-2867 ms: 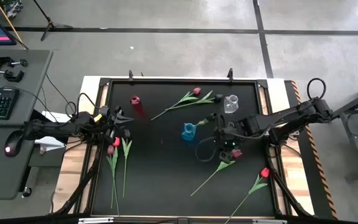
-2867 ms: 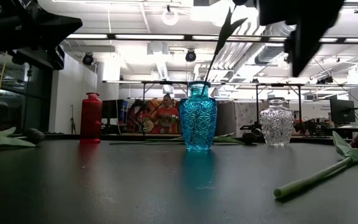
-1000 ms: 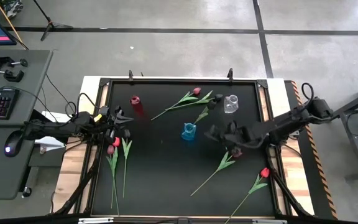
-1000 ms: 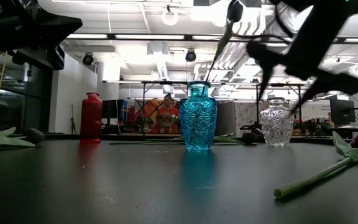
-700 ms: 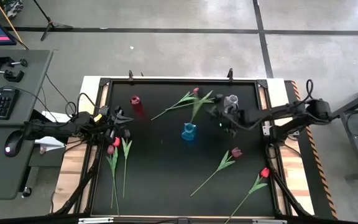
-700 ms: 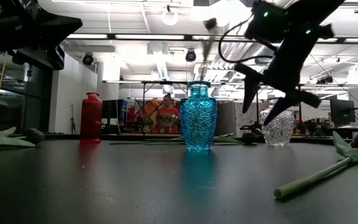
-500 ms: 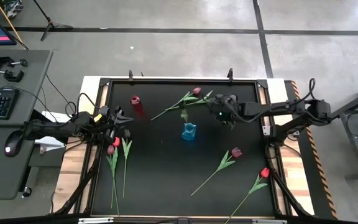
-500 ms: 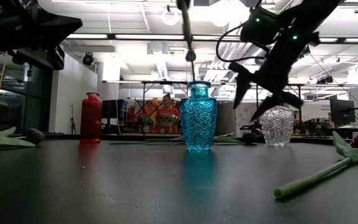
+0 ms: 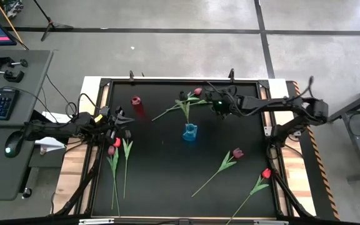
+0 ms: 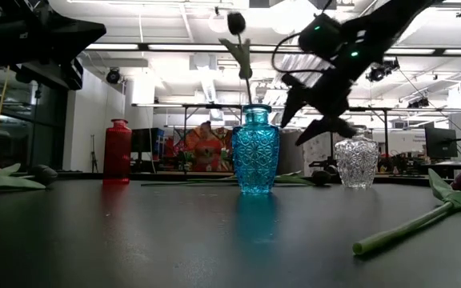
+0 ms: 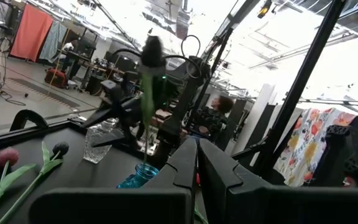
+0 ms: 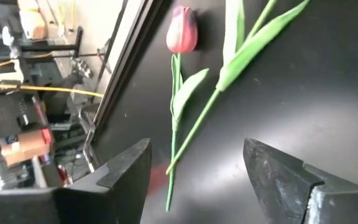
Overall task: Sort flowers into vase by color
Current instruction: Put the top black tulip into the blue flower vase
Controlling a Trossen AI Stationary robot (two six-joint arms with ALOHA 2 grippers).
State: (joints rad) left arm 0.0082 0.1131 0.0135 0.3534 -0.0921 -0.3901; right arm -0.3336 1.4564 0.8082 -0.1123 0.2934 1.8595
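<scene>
Low view: faceted blue glass vase (image 10: pixel 254 150)

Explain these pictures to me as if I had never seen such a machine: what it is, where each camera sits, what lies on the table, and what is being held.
Two dark robot arms work at a black table. One picture looks straight down from above, one looks level across the tabletop, and one sits on each arm's wrist. The left gripper waits at the table's left edge, shut and holding nothing visible. The right gripper hangs open above the back of the table, empty; its wrist camera looks down on a red tulip lying below it. Three vases stand there: a red vase, a blue vase with one dark-headed tulip standing in it, and a clear vase. Other tulips lie loose: several by the left gripper, and two at the front right.
</scene>
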